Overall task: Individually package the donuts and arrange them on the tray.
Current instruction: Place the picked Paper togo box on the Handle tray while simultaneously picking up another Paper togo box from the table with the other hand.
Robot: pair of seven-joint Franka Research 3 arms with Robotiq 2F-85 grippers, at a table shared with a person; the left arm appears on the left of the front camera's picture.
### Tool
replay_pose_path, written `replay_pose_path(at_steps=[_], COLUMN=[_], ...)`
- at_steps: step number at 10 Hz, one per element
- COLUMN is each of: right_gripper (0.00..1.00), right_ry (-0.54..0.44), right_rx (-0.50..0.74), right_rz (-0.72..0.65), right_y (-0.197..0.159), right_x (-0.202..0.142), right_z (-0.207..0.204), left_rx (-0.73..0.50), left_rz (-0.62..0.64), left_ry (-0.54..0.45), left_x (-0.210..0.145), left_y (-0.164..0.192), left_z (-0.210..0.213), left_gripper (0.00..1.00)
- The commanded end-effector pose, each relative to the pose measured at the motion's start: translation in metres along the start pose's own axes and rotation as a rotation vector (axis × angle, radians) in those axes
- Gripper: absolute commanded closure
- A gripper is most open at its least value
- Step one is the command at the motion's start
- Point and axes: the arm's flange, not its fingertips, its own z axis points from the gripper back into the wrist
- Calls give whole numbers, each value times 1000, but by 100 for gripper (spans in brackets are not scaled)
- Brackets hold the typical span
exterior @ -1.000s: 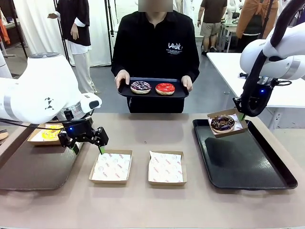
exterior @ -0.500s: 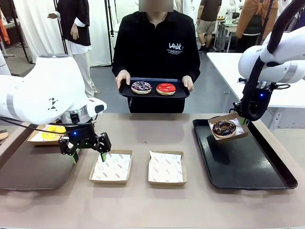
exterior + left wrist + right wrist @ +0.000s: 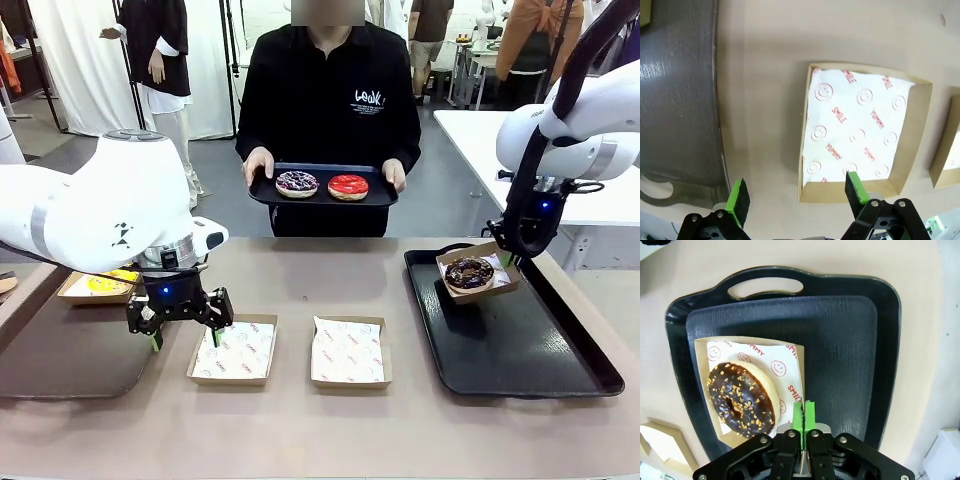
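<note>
My right gripper is shut on the rim of a brown cardboard box holding the dark chocolate donut, low over the far left corner of the black tray. The right wrist view shows the green pads of that gripper pinching the box's edge beside the donut, with the tray below. My left gripper stands open above the left edge of an empty paper-lined box; its fingers straddle that box's near corner. The person holds a small tray with the purple donut and the red donut.
The yellow donut lies in a box on a dark tray at the left. A second empty lined box sits mid-table. A white table stands behind at the right.
My right arm has lowered the boxed chocolate donut toward the tray. My left gripper has moved lower, over the left empty box's edge.
</note>
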Motion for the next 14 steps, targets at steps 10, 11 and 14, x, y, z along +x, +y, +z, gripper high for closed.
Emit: replay_pose_path(at_steps=[10,11,14], right_gripper=[39,22,0], right_ry=[37,39,43], right_rx=[14,10,13], right_rz=[-3,1,1], right_y=[-4,-3,-4], right_x=[12,11,11], right_z=[-7,-7,-8], left_rx=[-80,-86,-79], left_rz=[-142,-150,-151], left_ry=[-38,-32,-13], left_x=[43,42,42], left_y=[6,6,6], left_z=[-30,-29,-28], left_gripper=[11,59,100])
